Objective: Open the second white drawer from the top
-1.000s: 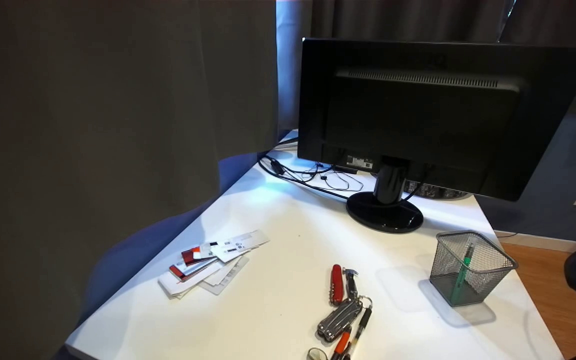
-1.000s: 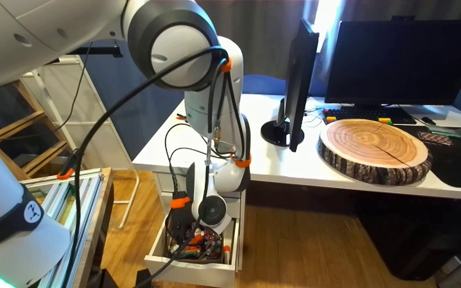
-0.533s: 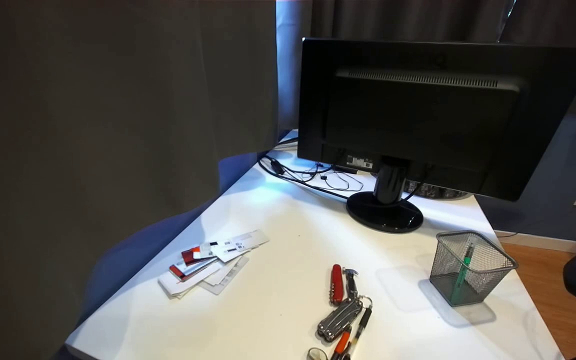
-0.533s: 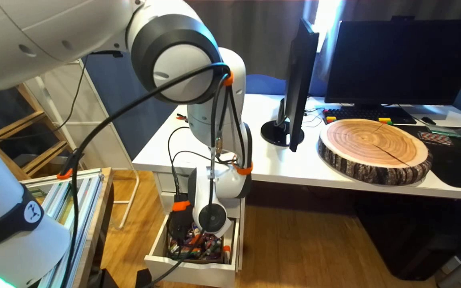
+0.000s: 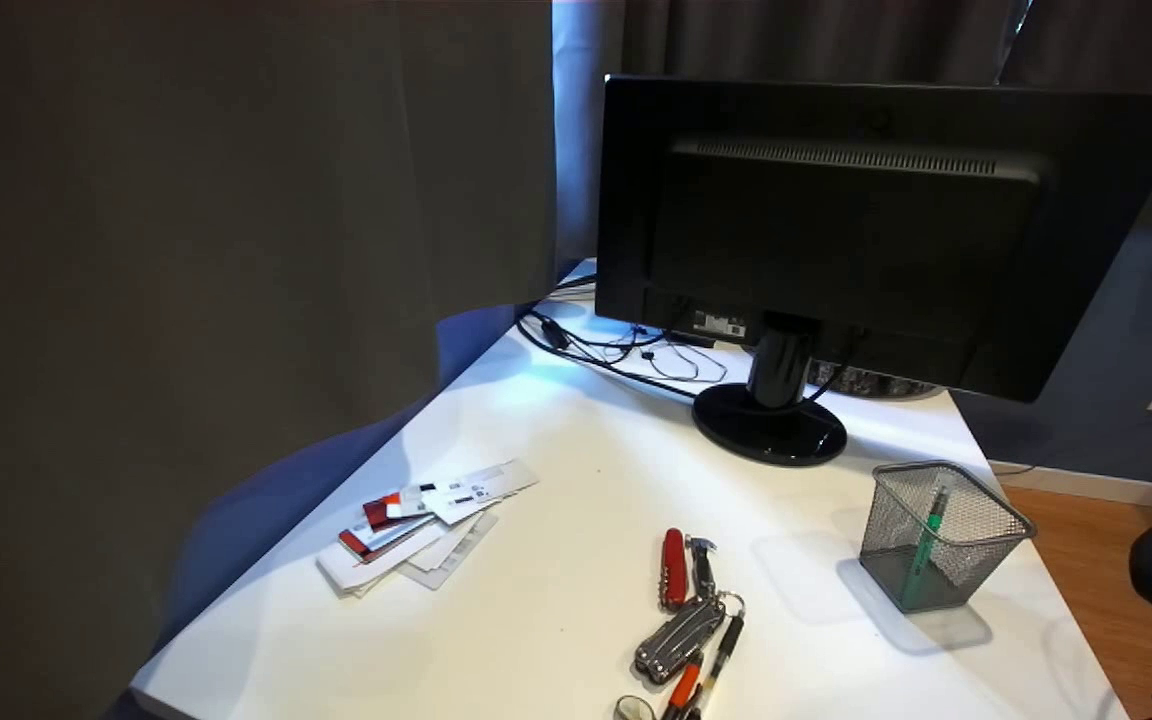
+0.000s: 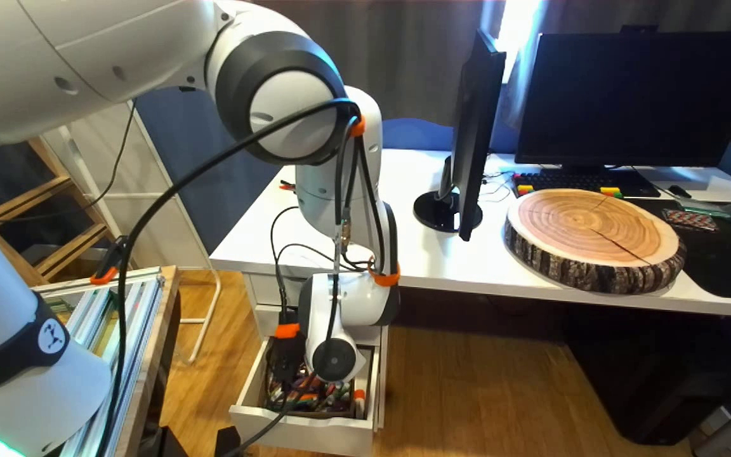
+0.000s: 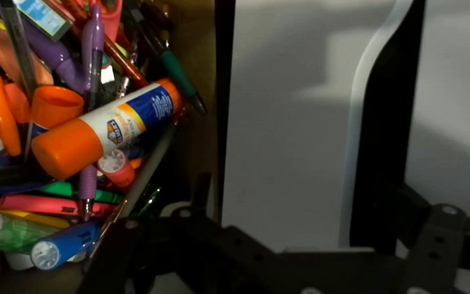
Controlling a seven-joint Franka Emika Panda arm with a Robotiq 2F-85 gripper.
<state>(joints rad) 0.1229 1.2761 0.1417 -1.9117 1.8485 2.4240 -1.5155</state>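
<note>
In an exterior view the white drawer unit stands under the desk. Its top drawer (image 6: 265, 289) and second drawer (image 6: 266, 320) are shut, partly hidden by the arm. The drawer below (image 6: 315, 435) is pulled out. My black gripper (image 6: 287, 368) is over that open drawer, close to the unit's front; its fingertips are not clear there. In the wrist view a white front, seemingly the second drawer (image 7: 288, 122), has a curved edge along a dark gap, with another white front (image 7: 459, 81) beyond. My gripper (image 7: 300, 183) is open, its fingers spread either side of the second drawer's front, nothing held.
The open drawer holds a brown box of pens, markers and a glue stick (image 7: 108, 126). The white desk top (image 6: 264, 241) overhangs the unit. A cart with metal profiles (image 6: 143, 317) stands left. Cables (image 6: 181, 184) hang along the arm. A mesh cup (image 5: 941, 540) stands on the desk.
The arm's wrist and gripper have moved down a little over the open drawer. The elbow has dropped too. The drawers have not visibly moved.
</note>
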